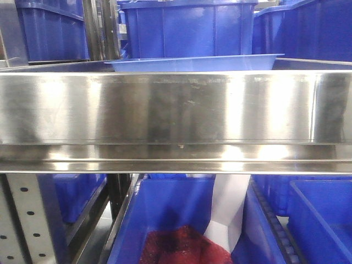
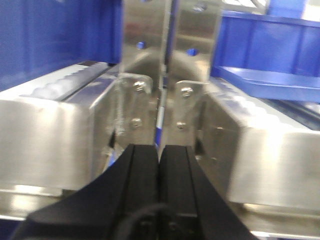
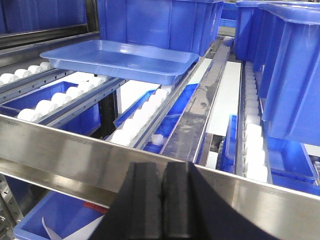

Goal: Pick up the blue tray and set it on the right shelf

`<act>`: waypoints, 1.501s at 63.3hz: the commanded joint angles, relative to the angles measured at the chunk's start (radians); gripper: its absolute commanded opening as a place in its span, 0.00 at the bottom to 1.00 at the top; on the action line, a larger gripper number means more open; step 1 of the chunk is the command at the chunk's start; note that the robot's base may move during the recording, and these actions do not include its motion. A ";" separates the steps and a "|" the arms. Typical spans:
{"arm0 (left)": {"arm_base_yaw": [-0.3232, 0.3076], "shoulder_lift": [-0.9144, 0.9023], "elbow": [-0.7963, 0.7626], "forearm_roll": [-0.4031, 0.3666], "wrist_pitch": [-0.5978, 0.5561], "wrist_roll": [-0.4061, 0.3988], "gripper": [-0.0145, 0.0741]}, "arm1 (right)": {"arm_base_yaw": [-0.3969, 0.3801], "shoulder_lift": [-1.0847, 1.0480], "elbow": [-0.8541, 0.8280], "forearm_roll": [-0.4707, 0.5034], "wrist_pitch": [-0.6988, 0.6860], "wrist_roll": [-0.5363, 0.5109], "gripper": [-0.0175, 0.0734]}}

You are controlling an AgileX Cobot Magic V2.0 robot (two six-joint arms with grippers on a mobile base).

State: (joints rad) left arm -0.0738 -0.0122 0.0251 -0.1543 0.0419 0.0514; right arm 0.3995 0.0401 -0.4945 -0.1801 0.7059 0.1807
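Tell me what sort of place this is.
Probably a warehouse or factory parts store: stainless-steel flow racks with white rollers, rows of deep blue storage bins, and a blue tray resting on the right shelf.

No text, label, brand, number or sign can be read on anything in these three views.

Polished steel, glossy blue plastic

The right shelf's front rail (image 1: 176,107) is shiny, faintly scratched stainless steel; the blue tray (image 3: 120,59) is smooth glossy plastic on white plastic rollers (image 3: 140,117); both pincers' fingers (image 3: 152,210) are matt black.
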 commanded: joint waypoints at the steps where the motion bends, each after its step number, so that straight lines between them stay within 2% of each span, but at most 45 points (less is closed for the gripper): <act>1: 0.013 -0.010 0.034 -0.012 -0.169 0.006 0.11 | 0.002 0.016 -0.026 -0.011 -0.085 -0.011 0.22; 52: 0.015 -0.010 0.033 -0.012 -0.167 0.006 0.11 | -0.010 0.016 -0.021 -0.011 -0.096 -0.011 0.22; 58: 0.015 -0.010 0.033 -0.012 -0.167 0.006 0.11 | -0.075 0.016 0.020 -0.006 -0.153 -0.011 0.22; 64: 0.015 -0.010 0.033 -0.012 -0.167 0.006 0.11 | -0.188 0.016 0.103 0.013 -0.281 -0.043 0.22; 73: 0.015 -0.010 0.033 -0.012 -0.167 0.006 0.11 | -0.333 0.014 0.255 0.166 -0.513 -0.181 0.22; 79: 0.015 -0.010 0.033 -0.012 -0.167 0.006 0.11 | -0.401 0.003 0.348 0.229 -0.633 -0.196 0.22; 85: 0.015 -0.010 0.033 -0.012 -0.167 0.006 0.11 | -0.447 -0.039 0.417 0.236 -0.680 -0.194 0.22; 95: 0.015 -0.010 0.033 -0.012 -0.167 0.006 0.11 | -0.460 -0.071 0.503 0.237 -0.737 -0.192 0.22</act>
State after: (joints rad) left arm -0.0614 -0.0122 0.0287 -0.1583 -0.0339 0.0552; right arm -0.0525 -0.0099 0.0000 0.0518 0.1090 0.0000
